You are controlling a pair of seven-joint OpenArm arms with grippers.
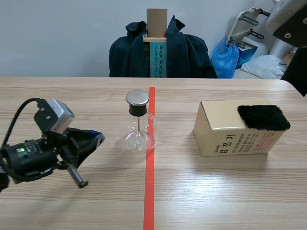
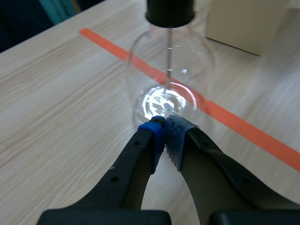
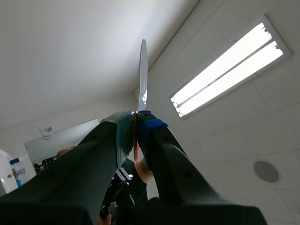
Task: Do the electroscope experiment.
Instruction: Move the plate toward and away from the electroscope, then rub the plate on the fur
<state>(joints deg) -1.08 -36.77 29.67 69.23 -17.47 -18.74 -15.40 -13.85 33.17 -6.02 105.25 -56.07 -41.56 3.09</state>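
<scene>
Setup: flask [image 1: 139, 128] stands upright at the middle of the table [image 1: 216, 196], metal cap [image 1: 137, 97] on. How its inner parts hang cannot be read. Box [image 1: 225, 132] sits at 3 o'clock of the flask, well apart, with the black cloth [image 1: 264, 117] lying on its top.

Left gripper [image 2: 165, 127]: low at 9 o'clock of the flask, pads pressed together on nothing, tips just short of the glass.

Right gripper [image 3: 136, 115]: arm [image 1: 289, 21] is raised at 2 o'clock of the flask, above the box. The wrist faces the ceiling [image 3: 234, 140]. Fingers are clamped on a thin strip [image 3: 142, 70], seen edge-on.

Progress (judgement): strip is in hand, so pick-up is done. Whether it has been rubbed on the cloth cannot be told. Left to do: bring the strip to the cap, note the flask's response, set the strip down. Early to midway.
</scene>
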